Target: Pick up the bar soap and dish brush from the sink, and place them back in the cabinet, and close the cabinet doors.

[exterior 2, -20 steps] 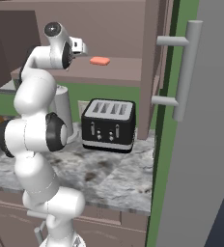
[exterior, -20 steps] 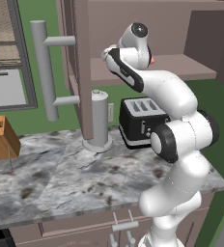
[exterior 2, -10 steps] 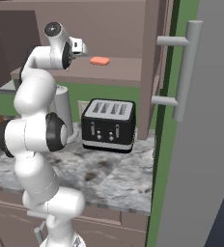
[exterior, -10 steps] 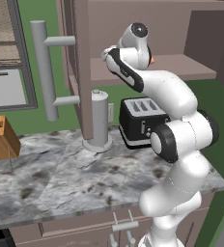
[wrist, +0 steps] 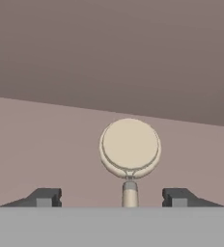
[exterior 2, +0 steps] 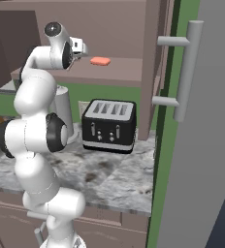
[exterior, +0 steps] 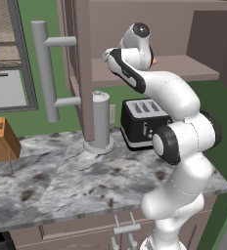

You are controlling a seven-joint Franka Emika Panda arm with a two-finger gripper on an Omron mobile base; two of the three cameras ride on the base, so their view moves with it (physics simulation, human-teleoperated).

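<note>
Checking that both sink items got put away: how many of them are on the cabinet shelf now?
2: the bar soap lies on the shelf, and the dish brush rests on it between the open gripper fingertips.

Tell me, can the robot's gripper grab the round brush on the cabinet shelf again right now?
Probably yes. In the hand view the gripper is open, its two fingertips standing apart on either side of the dish brush handle. The brush lies on the shelf straight ahead, with nothing between them.
</note>
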